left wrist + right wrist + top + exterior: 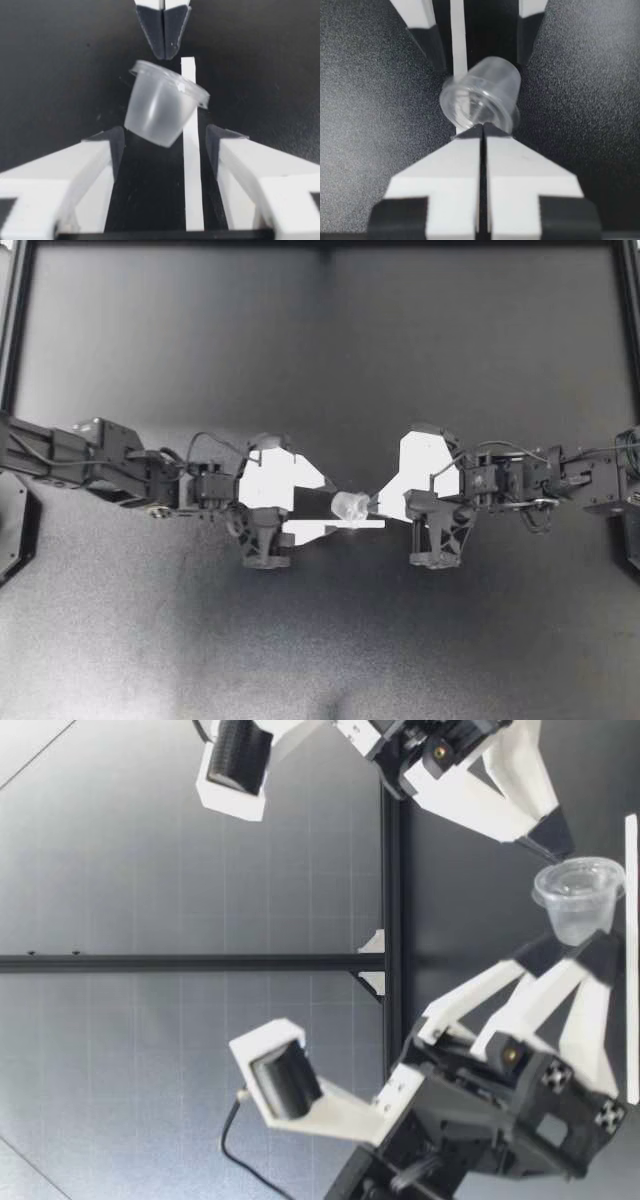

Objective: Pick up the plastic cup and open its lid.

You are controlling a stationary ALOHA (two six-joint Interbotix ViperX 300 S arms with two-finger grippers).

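Here's the plastic cup (350, 506), mid-counter and tipped on its side between the two arms, base to the left and lid (475, 107) to the right. I can't tell whether its wall touches the counter (320, 360) near the white strip (300, 528).

The left gripper (330, 502) has its fingers (107, 150) spread wide either side of the base, with no grip on it. The right gripper (372, 504) has its fingers pressed flat together, nipping the lid's rim.

This looks like thin, clear plastic: featherlight, slick, and likely to buckle under a hard squeeze. I'd say the hold to take is low on the body wall, gently and from two sides, leaving the rim to the right fingers for the peel. A snap-fit lid may release with a jerk, so the base wants a firm hold first.

Both arms reach in at a downward slant from their own sides, meeting tip to tip at the centre.
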